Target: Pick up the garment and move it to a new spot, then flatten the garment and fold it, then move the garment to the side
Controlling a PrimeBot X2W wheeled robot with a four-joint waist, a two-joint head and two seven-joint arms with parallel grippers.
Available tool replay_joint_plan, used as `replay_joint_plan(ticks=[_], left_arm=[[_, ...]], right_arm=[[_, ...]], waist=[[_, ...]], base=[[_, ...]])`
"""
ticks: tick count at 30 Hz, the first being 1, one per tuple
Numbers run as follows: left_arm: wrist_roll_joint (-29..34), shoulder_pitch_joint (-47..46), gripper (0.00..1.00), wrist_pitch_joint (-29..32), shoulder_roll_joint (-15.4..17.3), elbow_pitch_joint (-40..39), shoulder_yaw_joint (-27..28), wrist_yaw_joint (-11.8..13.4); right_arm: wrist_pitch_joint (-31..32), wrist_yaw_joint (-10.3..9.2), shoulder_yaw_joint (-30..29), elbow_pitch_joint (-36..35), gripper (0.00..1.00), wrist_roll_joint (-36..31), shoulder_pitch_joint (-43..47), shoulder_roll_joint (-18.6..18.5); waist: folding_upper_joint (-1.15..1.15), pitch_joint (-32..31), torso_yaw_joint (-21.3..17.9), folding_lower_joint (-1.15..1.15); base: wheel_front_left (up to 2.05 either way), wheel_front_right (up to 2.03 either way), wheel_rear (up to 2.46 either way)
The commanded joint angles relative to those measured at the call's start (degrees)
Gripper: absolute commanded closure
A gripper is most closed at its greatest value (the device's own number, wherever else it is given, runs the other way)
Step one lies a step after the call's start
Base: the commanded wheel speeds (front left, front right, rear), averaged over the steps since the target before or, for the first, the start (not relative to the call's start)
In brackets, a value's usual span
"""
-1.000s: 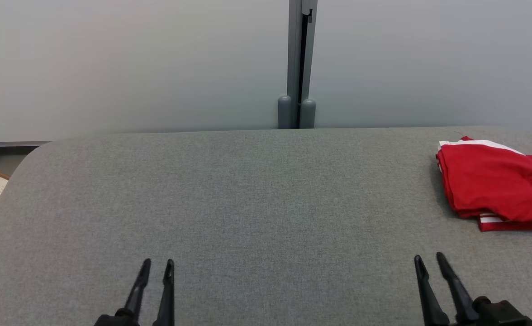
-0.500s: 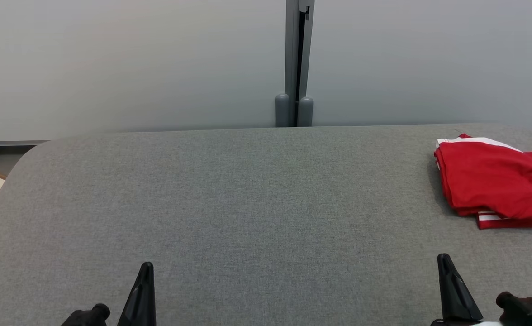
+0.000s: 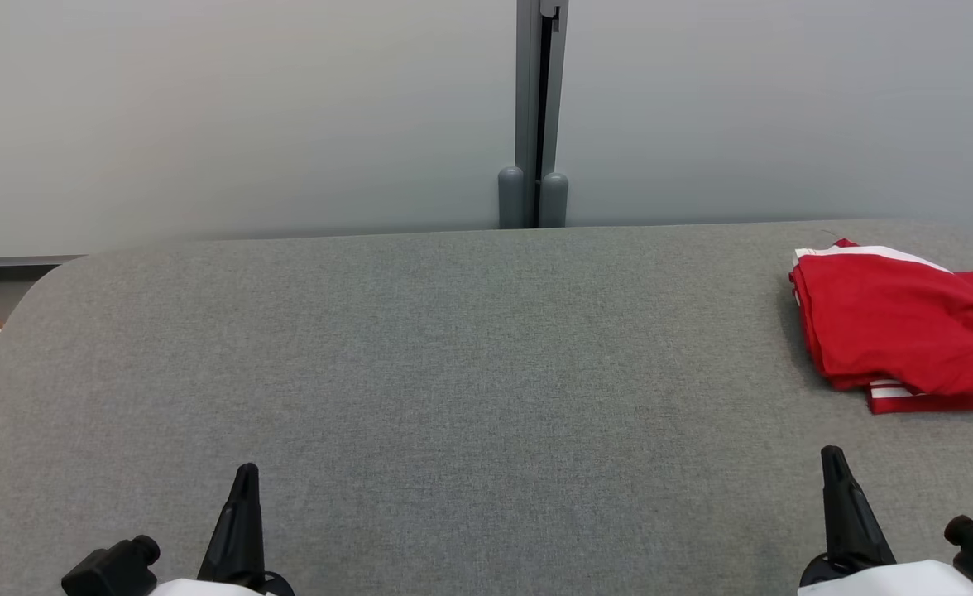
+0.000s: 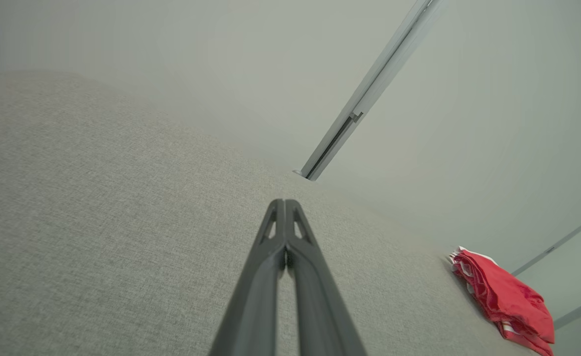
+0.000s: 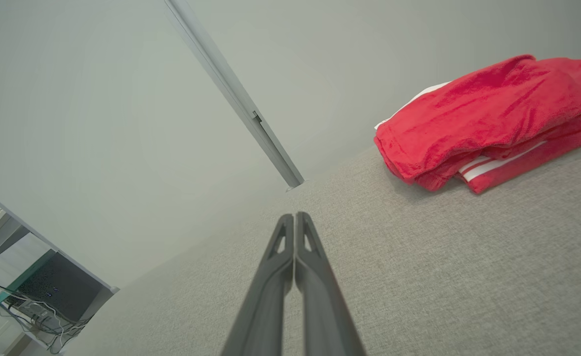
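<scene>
Grey table (image 3: 453,372), red garment (image 3: 892,331) with white stripes lying folded at its right; left gripper (image 3: 246,473) and right gripper (image 3: 831,457) pressed together, empty.

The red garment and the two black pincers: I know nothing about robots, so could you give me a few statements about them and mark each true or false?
1. The red garment lies in a folded heap near the right end of the table. True.
2. The right gripper is holding the garment. False: it is shut on nothing and hangs over bare table, apart from the garment.
3. The left gripper has its two fingers pressed together. True.
4. The garment is plain red all over. False: white stripes show along its lower edge.
</scene>
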Motion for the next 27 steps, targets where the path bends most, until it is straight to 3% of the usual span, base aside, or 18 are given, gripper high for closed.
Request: replay_joint_plan(ticks=[1,27], left_arm=[[-1.8,-2.0,1.0,0.3,0.3,-0.4,0.5,-0.5],[-21.3,-5.9,1.0,4.6,0.9,1.9,3.3,-2.9]], right_arm=[[0.4,0.0,-0.5,-0.5,1.0,1.9,-1.7,-0.5],[4.9,0.0,-2.8,0.6,1.0,21.8,-4.8,-0.9]], waist=[[0.0,0.0,0.0,0.0],[0.0,0.8,-0.8,0.0]], base=[[0.0,0.0,0.0],[0.0,0.0,0.0]])
